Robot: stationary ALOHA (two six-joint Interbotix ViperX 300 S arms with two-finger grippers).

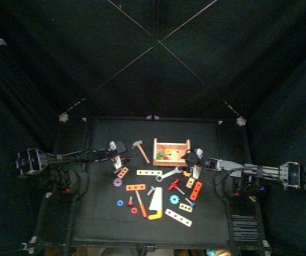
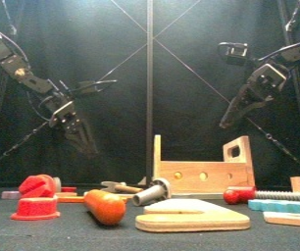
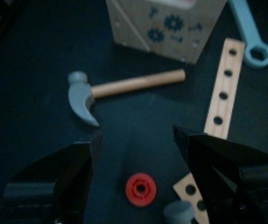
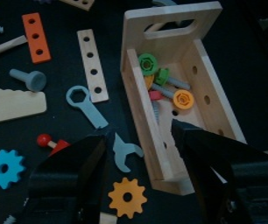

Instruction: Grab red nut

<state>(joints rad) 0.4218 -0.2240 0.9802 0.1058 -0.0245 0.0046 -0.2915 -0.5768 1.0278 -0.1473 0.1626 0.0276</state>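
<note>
Nut [image 3: 139,186], red and round, lies flat on the worktop [image 3: 31,105] just ahead of the left gripper [image 3: 137,149], between its spread jaws as the left wrist view shows it. Hammer [image 3: 107,89] lies just beyond it, a holed strip [image 3: 222,92] beside it, and the toolbox [image 3: 164,26] farther off. Both arms hang above the worktop; nothing is held. The right gripper [image 4: 146,153], jaws also apart, hovers over the toolbox. The step in hand looks like the approach. Next, the left gripper likely needs to drop straight down, straddle the nut, and close without nudging the strip.
</note>
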